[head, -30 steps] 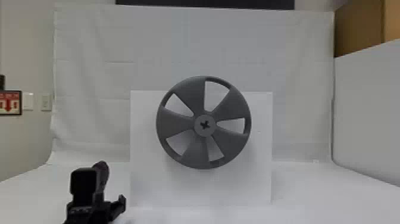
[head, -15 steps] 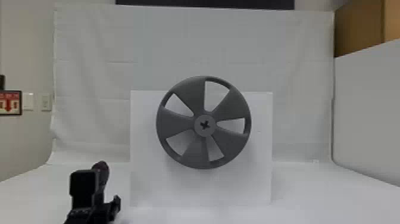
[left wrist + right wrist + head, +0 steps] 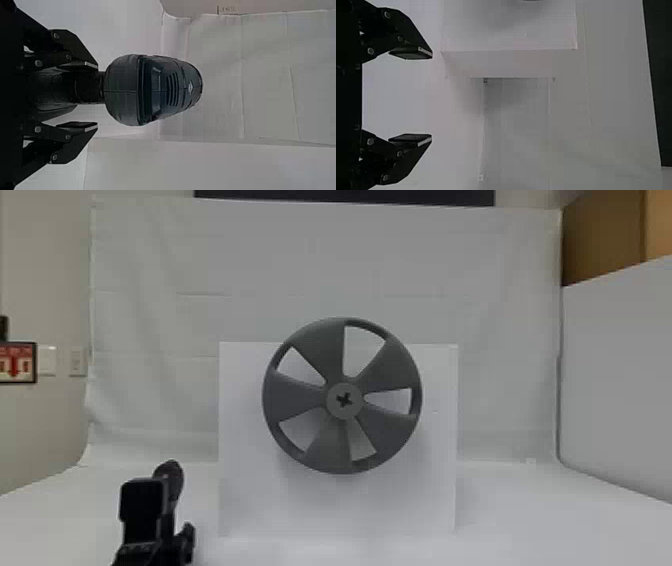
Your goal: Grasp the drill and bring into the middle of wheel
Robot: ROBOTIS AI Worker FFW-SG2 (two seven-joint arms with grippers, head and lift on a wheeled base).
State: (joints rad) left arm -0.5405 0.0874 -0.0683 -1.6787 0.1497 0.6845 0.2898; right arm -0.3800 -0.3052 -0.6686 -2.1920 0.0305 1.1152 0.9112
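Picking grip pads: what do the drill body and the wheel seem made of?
Drill body: dark moulded plastic, probably, low sheen; seam line and vent slots suggest it.
Wheel: matt grey, likely plastic, from its even colour and smooth spokes; painted metal possible.

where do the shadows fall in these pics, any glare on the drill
Head view: soft shadow on the white board below the wheel; left wrist view: faint sheen on the drill, no harsh glare; right wrist view: grey shading on the board.
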